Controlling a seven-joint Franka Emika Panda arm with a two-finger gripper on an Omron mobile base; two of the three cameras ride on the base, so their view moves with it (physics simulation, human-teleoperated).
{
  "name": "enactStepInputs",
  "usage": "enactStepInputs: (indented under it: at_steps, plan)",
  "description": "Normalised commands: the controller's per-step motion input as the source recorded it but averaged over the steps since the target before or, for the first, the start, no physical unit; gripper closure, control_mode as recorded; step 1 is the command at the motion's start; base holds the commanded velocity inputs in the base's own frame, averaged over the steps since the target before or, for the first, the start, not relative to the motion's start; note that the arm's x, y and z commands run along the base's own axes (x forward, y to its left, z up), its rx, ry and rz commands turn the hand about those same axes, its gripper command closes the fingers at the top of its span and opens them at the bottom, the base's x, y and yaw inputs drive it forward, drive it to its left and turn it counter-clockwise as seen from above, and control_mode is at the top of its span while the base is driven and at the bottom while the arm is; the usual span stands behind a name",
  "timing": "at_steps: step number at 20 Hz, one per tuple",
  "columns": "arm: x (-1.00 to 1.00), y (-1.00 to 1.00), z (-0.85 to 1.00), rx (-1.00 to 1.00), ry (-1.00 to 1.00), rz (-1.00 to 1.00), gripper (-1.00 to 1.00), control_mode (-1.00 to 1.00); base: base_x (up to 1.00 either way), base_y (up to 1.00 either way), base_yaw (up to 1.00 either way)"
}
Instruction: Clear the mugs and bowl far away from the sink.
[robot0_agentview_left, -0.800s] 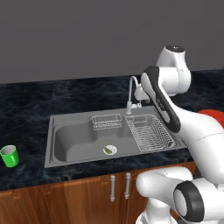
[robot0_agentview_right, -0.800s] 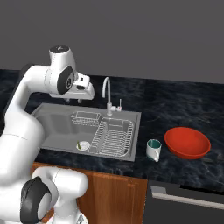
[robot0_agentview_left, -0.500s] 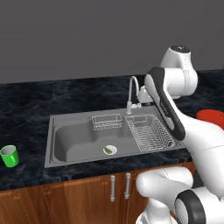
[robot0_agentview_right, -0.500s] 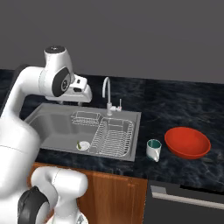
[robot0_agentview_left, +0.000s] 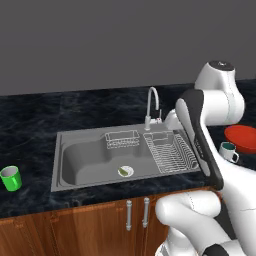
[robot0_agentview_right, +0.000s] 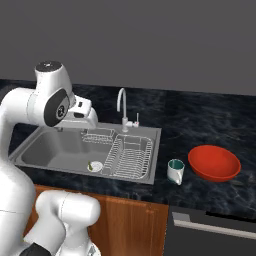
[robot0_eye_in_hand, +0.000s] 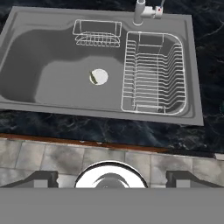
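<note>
The steel sink (robot0_eye_in_hand: 61, 83) lies below my hand, with its dish rack (robot0_eye_in_hand: 153, 72), small wire basket (robot0_eye_in_hand: 97, 33), drain (robot0_eye_in_hand: 99, 76) and faucet (robot0_eye_in_hand: 140, 11). My gripper (robot0_eye_in_hand: 112, 179) is open, holds nothing and hangs high over the sink's front edge. The green mug (robot0_agentview_left: 11, 178) stands on the counter far left of the sink (robot0_agentview_left: 90, 155). The red bowl (robot0_agentview_right: 214, 162) rests on the counter right of the sink (robot0_agentview_right: 55, 150). Between the bowl and the basin stands a white mug (robot0_agentview_right: 175, 171) with a teal inside. Bowl (robot0_agentview_left: 242, 139) and white mug (robot0_agentview_left: 228, 151) also show beside my arm.
The dark marbled counter (robot0_agentview_right: 200, 125) runs around the basin. Wooden cabinet doors with metal handles (robot0_agentview_left: 128, 215) sit beneath it, and a dark appliance front (robot0_agentview_right: 210, 235) is under the bowl. A grey wall closes the back. My own arm links cross the rack's right side in the left base view.
My arm has swung its upper links: rightward in the left base view, leftward in the right base view. This uncovers the red bowl and white mug. The mugs, bowl and sink have not moved.
</note>
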Motion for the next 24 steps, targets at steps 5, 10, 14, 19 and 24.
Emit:
enactStepInputs:
  at_steps: [5, 10, 14, 19, 24]
  plan:
    - [-0.46, 0.0, 0.0, 0.0, 0.0, 0.0, -1.0, -1.0, 0.0, 0.0, 0.0]
    - [-0.44, 0.0, 0.0, 0.0, 0.0, 0.0, -1.0, -1.0, 0.0, 0.0, 0.0]
    - [-0.45, 0.0, 0.0, -0.02, -0.04, 0.0, -1.0, -1.0, 0.0, 0.0, 0.0]
    - [-0.25, 0.3, 0.0, 0.01, -0.04, 0.0, -1.0, -1.0, 0.0, 0.0, 0.0]
    - [-0.23, 0.93, 0.0, 0.0, 0.0, 0.0, -1.0, -1.0, 0.0, 0.0, 0.0]
